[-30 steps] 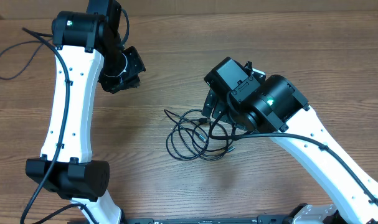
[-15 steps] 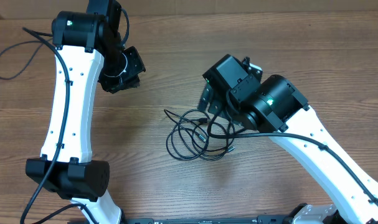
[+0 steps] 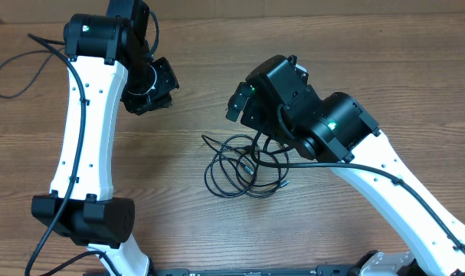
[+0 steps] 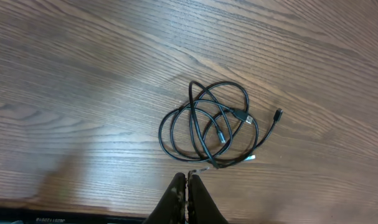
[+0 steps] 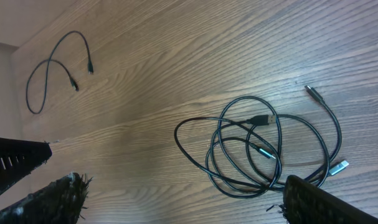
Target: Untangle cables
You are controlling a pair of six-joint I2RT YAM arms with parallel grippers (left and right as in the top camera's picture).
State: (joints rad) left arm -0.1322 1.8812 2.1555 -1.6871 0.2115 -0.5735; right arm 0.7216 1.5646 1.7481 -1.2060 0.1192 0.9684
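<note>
A tangle of thin black cables [image 3: 243,165] lies in overlapping loops on the wooden table, with small plugs, one silvery-tipped. It also shows in the left wrist view [image 4: 213,127] and the right wrist view [image 5: 263,146]. My right gripper [image 3: 244,107] hovers high above and behind the tangle. In its own view the gripper [image 5: 185,205] is wide open and empty, with the tangle near its right finger [image 5: 326,202]. My left gripper [image 3: 148,86] is far left of the tangle. In its own view the gripper [image 4: 187,182] is shut and empty.
A separate thin black cable [image 3: 18,69] lies loosely curved at the table's far left; it also shows in the right wrist view [image 5: 51,71]. The table's far edge [image 3: 217,21] runs along the top.
My right gripper has swung left and up, away from the tangle's right side. The tangle and the left arm have not moved.
</note>
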